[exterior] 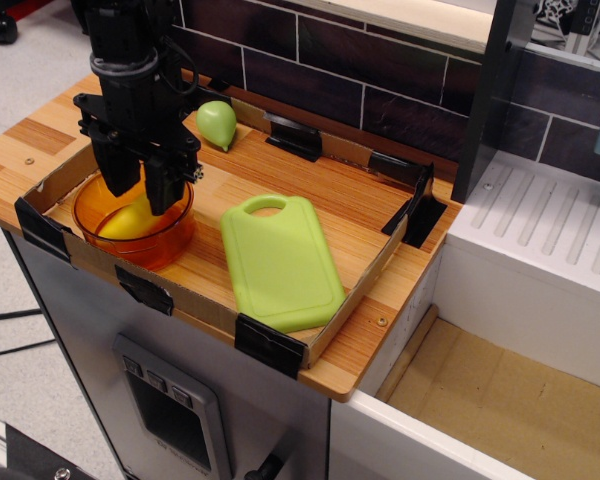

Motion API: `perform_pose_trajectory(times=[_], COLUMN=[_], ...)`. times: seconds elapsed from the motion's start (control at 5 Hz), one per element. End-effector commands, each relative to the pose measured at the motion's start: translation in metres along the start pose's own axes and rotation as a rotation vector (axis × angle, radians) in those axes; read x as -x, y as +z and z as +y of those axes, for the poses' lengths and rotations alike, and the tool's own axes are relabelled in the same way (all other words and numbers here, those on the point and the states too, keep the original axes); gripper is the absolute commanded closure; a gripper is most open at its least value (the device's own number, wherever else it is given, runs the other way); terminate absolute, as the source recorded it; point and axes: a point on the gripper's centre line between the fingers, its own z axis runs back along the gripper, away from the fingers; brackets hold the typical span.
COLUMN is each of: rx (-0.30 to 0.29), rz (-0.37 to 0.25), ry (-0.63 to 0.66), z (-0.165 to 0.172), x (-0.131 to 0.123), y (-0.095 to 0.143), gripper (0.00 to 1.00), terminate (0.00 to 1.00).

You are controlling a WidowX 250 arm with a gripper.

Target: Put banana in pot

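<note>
The yellow banana [127,221] lies inside the translucent orange pot [170,238] at the front left of the wooden tray. My black gripper [140,188] hangs straight over the pot, its two fingers spread apart and just above the banana, not holding it. The arm hides the back part of the pot.
A flat light green cutting board [280,262] lies right of the pot. A pale green pear [217,122] sits at the back of the tray [270,345], which has low walls and black corner clips. A dark brick wall stands behind, a white sink unit [540,270] to the right.
</note>
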Motion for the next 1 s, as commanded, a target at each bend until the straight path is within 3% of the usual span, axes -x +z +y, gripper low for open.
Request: perform_pose_trajectory(times=[0.0, 0.4, 0.6, 0.8], rx=[0.009, 0.070, 0.070, 0.070], rz=[-0.091, -0.100, -0.100, -0.100], ry=[0.029, -0.003, -0.003, -0.003], z=[0.000, -0.015, -0.015, -0.015], x=[-0.013, -0.021, -0.021, -0.021], y=[0.034, 0.080, 0.080, 0.080], gripper=[0.00, 0.00, 0.00, 0.00], terminate=[0.00, 0.00, 0.00, 1.00])
